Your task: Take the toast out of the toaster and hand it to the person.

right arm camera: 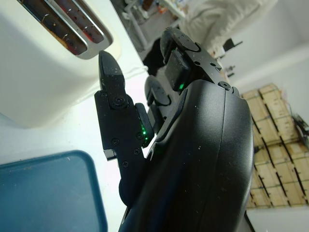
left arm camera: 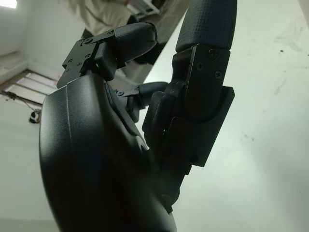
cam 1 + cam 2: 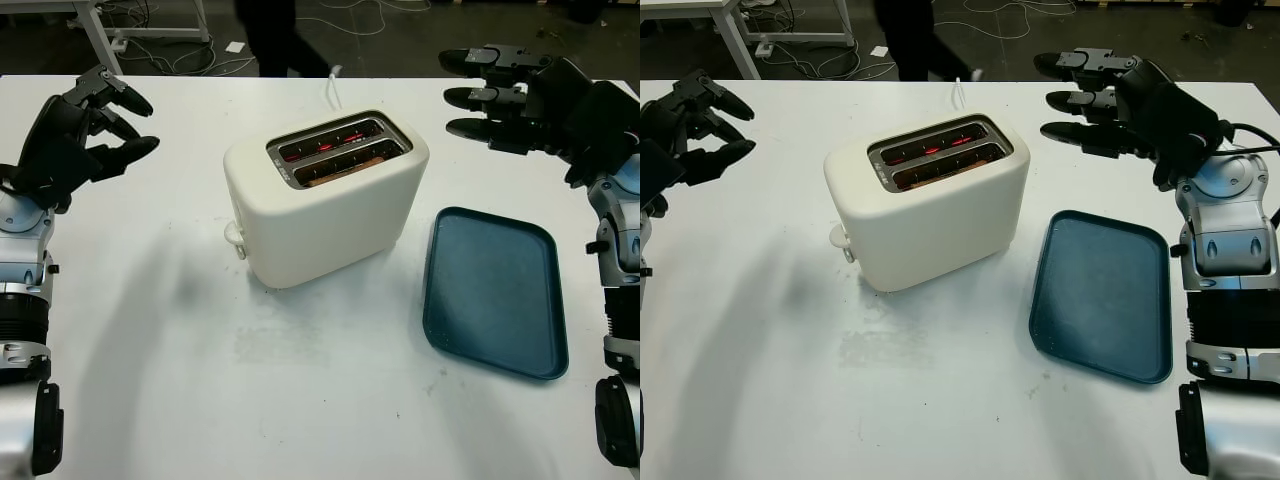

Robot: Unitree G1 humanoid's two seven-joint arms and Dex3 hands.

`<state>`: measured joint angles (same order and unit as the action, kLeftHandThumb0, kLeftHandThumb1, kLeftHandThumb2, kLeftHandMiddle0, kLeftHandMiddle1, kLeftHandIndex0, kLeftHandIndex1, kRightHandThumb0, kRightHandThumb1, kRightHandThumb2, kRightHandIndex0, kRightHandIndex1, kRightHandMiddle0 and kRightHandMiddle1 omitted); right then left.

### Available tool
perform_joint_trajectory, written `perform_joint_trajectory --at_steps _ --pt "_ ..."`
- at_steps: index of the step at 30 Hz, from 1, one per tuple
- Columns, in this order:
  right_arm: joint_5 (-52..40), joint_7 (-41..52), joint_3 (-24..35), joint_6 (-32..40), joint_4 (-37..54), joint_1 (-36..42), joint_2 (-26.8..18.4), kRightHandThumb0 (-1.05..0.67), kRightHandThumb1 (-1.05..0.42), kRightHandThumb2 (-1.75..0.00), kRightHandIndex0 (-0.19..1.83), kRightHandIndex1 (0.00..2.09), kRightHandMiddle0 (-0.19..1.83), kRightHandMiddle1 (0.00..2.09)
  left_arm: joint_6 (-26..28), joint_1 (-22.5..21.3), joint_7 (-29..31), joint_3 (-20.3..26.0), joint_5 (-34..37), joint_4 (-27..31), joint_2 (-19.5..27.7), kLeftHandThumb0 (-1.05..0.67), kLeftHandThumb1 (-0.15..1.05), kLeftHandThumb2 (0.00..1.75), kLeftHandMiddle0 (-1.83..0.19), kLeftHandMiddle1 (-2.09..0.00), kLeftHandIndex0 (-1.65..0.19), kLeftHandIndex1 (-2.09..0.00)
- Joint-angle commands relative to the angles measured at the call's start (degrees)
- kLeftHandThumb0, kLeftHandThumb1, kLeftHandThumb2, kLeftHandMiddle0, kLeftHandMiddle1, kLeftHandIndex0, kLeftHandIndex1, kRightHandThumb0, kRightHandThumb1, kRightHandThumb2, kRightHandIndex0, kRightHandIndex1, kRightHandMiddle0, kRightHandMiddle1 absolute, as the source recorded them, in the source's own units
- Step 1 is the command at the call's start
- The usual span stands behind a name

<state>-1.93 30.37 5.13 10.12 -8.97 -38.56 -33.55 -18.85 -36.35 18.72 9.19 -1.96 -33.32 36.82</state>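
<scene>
Right hand: released, holding nothing, raised above the tabletop's far right part, its fingertips directed toward the toaster and apart from it. Left hand: released, holding nothing, raised above the tabletop's far left part, well apart from the toaster. Toaster: cream, two-slot, standing near the middle of the white tabletop, a little toward the far edge, its lever knob facing the near left. The heating elements glow red inside both slots. Toast: sunk in the nearer slot, only its brown upper edge visible. Blue tray: lying flat just beside the toaster on its right, toward the tabletop's right edge. Person: dark legs standing beyond the far edge.
</scene>
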Motion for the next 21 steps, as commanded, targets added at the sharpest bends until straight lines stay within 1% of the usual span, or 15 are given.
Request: perform_joint_trajectory --at_steps 1,12,21 --pt "-0.07 -0.57 0.0 0.23 0.98 -0.07 -0.01 -0.24 -0.92 -0.07 0.52 0.01 0.49 0.01 0.25 -0.02 -0.65 0.25 0.28 0.64 -0.21 -1.05 0.92 0.19 -0.27 -1.61 -0.19 -1.55" --pt "-0.04 -0.59 0.01 -0.71 0.41 -0.15 0.12 -0.23 -0.92 -0.06 0.52 0.01 0.49 0.01 0.16 -0.18 -0.24 0.42 0.85 0.26 -0.39 -1.05 0.92 0.18 -0.29 -1.59 -0.23 -1.53" --pt "-0.06 -0.61 0.03 -0.24 0.46 -0.22 0.12 -0.23 -0.92 -0.06 0.52 0.01 0.49 0.0 0.62 -0.1 -0.54 0.31 0.26 0.56 -0.23 -1.05 0.92 0.2 -0.26 -1.61 -0.18 -1.56"
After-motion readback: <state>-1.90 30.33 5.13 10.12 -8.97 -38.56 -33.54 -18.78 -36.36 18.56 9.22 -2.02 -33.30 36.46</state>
